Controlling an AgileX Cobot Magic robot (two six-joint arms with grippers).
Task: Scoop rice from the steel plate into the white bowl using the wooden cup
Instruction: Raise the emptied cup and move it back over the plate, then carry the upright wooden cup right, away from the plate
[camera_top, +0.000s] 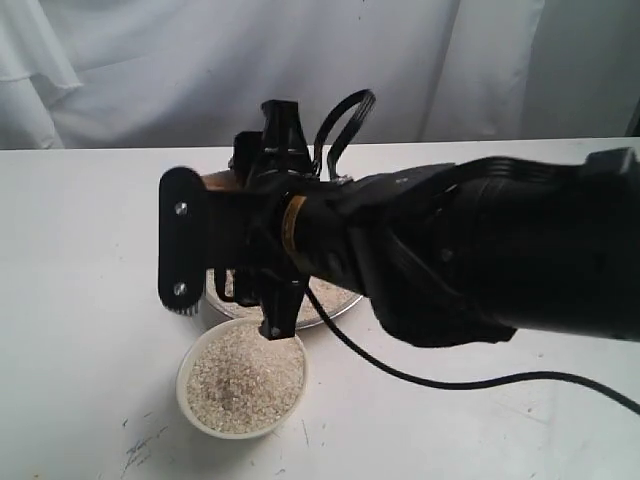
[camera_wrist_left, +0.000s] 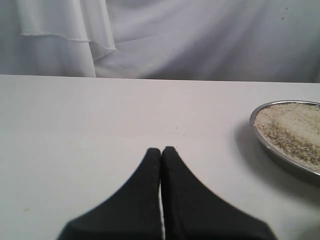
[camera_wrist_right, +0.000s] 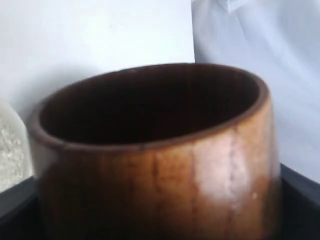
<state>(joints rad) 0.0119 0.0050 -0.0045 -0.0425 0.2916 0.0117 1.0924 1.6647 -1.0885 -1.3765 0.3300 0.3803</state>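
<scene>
Overflow risk: white bowl (camera_top: 183, 395) nearly brimful of rice (camera_top: 245, 380). Right end effector (camera_top: 228, 290) grips wooden cup (camera_wrist_right: 150, 165); left end effector (camera_wrist_left: 161, 150) closed.

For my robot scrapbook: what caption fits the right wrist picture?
Close-up: the claw grips the brown cup, its dark inside facing the camera.
</scene>
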